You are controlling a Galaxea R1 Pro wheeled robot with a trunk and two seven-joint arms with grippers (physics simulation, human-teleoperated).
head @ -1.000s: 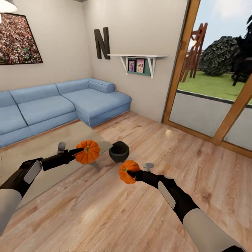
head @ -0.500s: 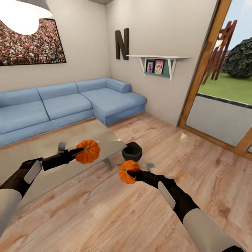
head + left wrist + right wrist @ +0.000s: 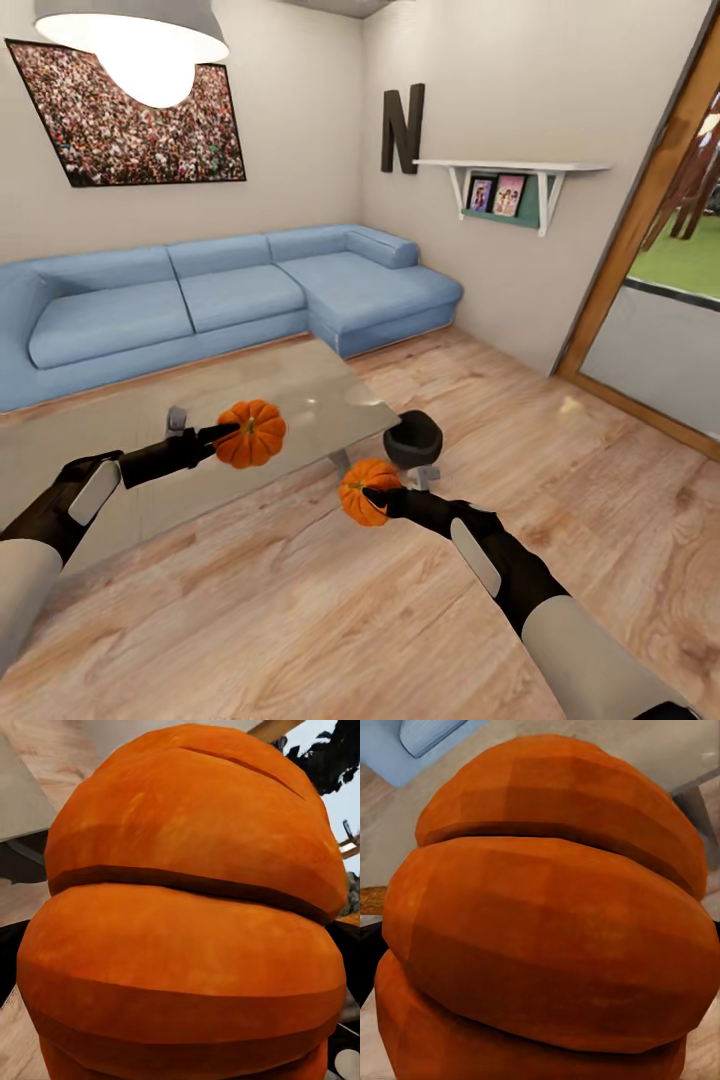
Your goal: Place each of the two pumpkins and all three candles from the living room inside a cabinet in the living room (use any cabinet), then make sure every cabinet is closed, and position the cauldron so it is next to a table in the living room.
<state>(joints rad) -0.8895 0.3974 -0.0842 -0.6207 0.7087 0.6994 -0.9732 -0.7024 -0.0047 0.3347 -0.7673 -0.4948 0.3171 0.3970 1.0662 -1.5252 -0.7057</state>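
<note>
Each arm carries an orange ribbed pumpkin in the air. My left gripper (image 3: 232, 437) is shut on one pumpkin (image 3: 251, 434), held over the near edge of the glass coffee table (image 3: 120, 430). My right gripper (image 3: 370, 494) is shut on the other pumpkin (image 3: 366, 490), above the wooden floor. Up close, the left wrist view shows its pumpkin (image 3: 187, 915), and the right wrist view shows the other pumpkin (image 3: 547, 922). The black cauldron (image 3: 414, 438) sits on the floor just off the table's right corner. The candles and the cabinet are out of view.
A blue corner sofa (image 3: 220, 295) runs along the back wall behind the table. A white wall shelf (image 3: 510, 170) hangs at the right, beside a wood-framed glass door (image 3: 640, 300). A pendant lamp (image 3: 135, 40) hangs overhead. Wooden floor (image 3: 330, 620) lies open in front.
The whole view has swung left: sofa, table, cauldron and door have slid rightward in the picture. Both arms keep the same pose with their pumpkins.
</note>
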